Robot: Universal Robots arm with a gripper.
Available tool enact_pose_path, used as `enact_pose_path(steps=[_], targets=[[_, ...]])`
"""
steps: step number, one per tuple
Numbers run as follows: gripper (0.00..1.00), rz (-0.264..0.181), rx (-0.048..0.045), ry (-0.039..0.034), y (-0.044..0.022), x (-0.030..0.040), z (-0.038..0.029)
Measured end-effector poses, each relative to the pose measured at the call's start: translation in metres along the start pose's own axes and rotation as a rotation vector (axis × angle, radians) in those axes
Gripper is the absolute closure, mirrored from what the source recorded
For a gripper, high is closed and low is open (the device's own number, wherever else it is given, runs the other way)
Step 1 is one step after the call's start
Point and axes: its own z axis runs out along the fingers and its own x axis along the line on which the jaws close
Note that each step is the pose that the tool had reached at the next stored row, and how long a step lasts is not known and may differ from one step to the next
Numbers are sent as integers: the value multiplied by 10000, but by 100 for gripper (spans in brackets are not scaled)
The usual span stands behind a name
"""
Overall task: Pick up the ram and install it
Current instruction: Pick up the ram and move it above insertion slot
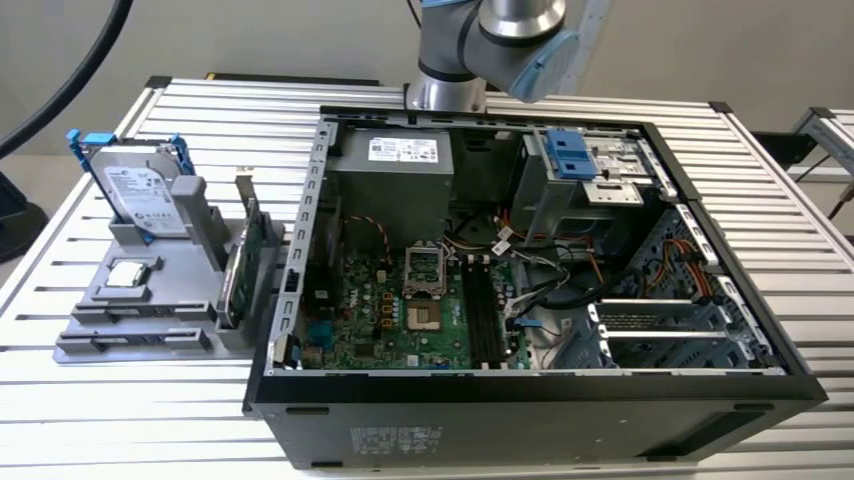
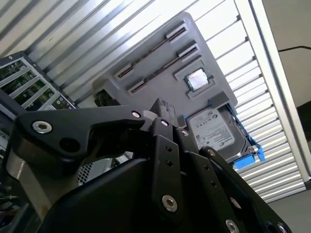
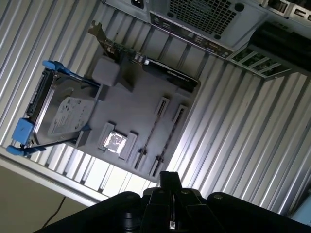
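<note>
- The pincer [image 3: 170,182] hangs above the gray holder [image 3: 131,102]. It is on the side where the holder's long slots end and touches nothing.
- In both wrist views its fingers look clenched together, with nothing between them.
- The ram [image 3: 168,140] stands edge-on as a thin dark strip in the holder's outermost long slot. This is the slot farthest from the hard drive [image 3: 63,114], and the ram is well apart from the pincer.
- A second dark strip [image 3: 151,130] of the same kind sits in the next slot inward on the holder.
- A square silver chip [image 3: 115,141] lies flat in a recess of the holder, between the slots and the hard drive.
- The hard drive, with blue rails, leans in the holder's far end.
- A green card [image 3: 170,73] with a metal bracket stands upright along the holder's edge that faces the open computer case [image 1: 534,420].
- In the exterior view the case sits just beside the holder on the tabletop, and the arm [image 1: 494,40] rises behind the case.
</note>
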Motion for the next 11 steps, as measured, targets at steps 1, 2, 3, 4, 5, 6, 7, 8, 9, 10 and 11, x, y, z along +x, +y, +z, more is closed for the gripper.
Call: enact_pose_path(steps=[1,2,3,4,5,6,7,8,9,10,11], targets=[[100,99,-1,-5,0,0,0],[100,200,-1,-10,0,0,0],[100,303,-1,-14,0,0,0],[100,406,0,-19,0,0,-1],[100,505,-1,-24,0,0,0],[100,605,-1,-29,0,0,0],[100,702,-2,-33,0,0,0],[100,794,-3,-37,-1,0,0],[100,894,-3,-42,-1,0,0],[100,989,-3,-47,-1,0,0],[100,1088,-3,-51,-1,0,0]])
